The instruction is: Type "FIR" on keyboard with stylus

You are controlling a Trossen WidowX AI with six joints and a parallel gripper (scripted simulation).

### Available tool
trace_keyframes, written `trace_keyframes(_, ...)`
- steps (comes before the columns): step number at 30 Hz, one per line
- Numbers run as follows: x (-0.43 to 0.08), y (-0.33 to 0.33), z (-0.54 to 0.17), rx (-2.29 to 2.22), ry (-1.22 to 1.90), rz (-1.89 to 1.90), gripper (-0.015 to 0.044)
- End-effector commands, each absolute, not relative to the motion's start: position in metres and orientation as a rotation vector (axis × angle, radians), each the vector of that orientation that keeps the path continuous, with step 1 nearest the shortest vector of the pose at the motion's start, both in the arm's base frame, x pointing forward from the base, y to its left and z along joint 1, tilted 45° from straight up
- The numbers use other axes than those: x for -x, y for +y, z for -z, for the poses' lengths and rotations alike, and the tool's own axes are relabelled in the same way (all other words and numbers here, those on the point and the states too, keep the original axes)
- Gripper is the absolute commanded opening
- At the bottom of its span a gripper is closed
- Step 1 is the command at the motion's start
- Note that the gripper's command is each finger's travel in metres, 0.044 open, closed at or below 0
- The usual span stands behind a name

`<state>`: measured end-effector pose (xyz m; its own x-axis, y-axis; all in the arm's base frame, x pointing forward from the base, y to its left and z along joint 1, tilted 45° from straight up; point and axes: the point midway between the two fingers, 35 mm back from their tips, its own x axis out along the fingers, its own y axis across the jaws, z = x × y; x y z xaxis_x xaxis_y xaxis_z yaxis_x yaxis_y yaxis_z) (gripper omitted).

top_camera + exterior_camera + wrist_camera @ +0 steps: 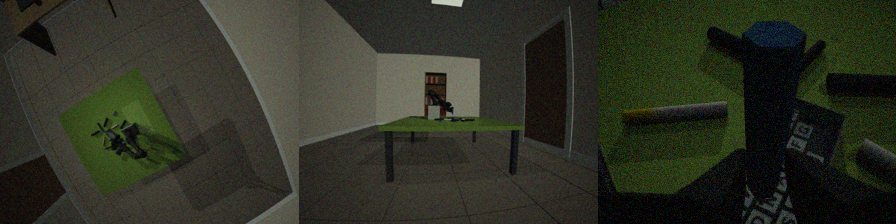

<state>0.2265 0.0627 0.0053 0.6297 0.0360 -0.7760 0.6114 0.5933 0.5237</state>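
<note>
Dim light falls on a green desk (81, 120) (398, 123) set on a tiled floor, with a bookcase (435, 84) against the far wall. Loose dark and pale sticks lie about the keyboard. The gripper (106, 132) (452, 110) (765, 167) is closed on the stylus (453, 111) (770, 90), a blue-topped, many-sided shaft standing roughly upright between the fingers. The keyboard (111, 133) (825, 122) lies beneath and beyond the fingertips, partly hidden by the shaft; a white-and-yellow stick (678, 111) lies to one side of the fingers. Recommended technique: centre the tip over one key before descending, press straight down until the key gives, then lift clear before travelling sideways. A firm, constant grip should limit slipping; a tilted shaft could catch a neighbouring key. Which key lies under the tip cannot be told. Pose: the arm (129, 144) (437, 97) reaches down and outward from its pale pedestal (433, 112), its wrist low above the keyboard.
</note>
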Motion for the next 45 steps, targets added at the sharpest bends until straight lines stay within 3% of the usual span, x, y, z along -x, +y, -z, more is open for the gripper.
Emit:
trace_keyframes(1, -0.227, 0.053, 0.005, -0.881, 0.845, 0.384, 0.0000)
trace_keyframes(16, -0.227, 0.020, 0.027, -0.877, 0.822, 0.369, 0.0000)
trace_keyframes(40, -0.224, 0.034, 0.041, -0.877, 0.823, 0.369, 0.0000)
trace_keyframes(43, -0.223, 0.034, 0.040, -0.877, 0.823, 0.369, 0.0079)
trace_keyframes(45, -0.223, 0.034, 0.040, -0.877, 0.823, 0.369, 0.0081)
